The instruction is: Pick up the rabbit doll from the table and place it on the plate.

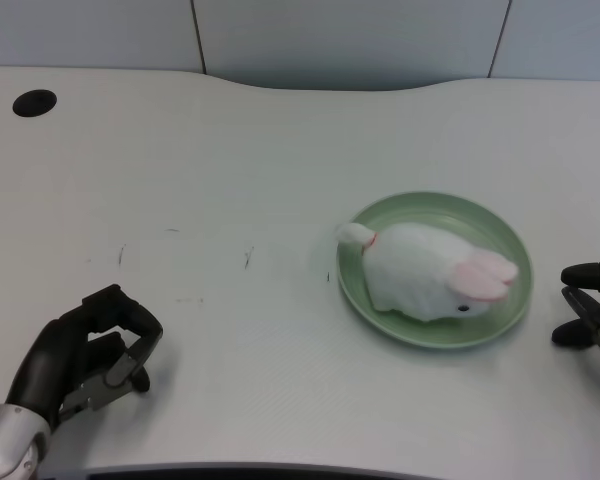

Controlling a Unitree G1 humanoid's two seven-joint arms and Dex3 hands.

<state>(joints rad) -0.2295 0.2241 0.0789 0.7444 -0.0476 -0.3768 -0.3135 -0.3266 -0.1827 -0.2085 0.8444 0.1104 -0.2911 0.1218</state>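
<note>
A white rabbit doll with pink ears lies on the pale green plate at the table's right of centre; its tail reaches the plate's left rim. My left hand rests low at the bottom left, far from the plate, its black fingers curled in with nothing in them.
The white table has a curved far edge and a black grommet hole at the far left. My right hand sits at the right edge, just beside the plate. A few faint scuff marks lie left of the plate.
</note>
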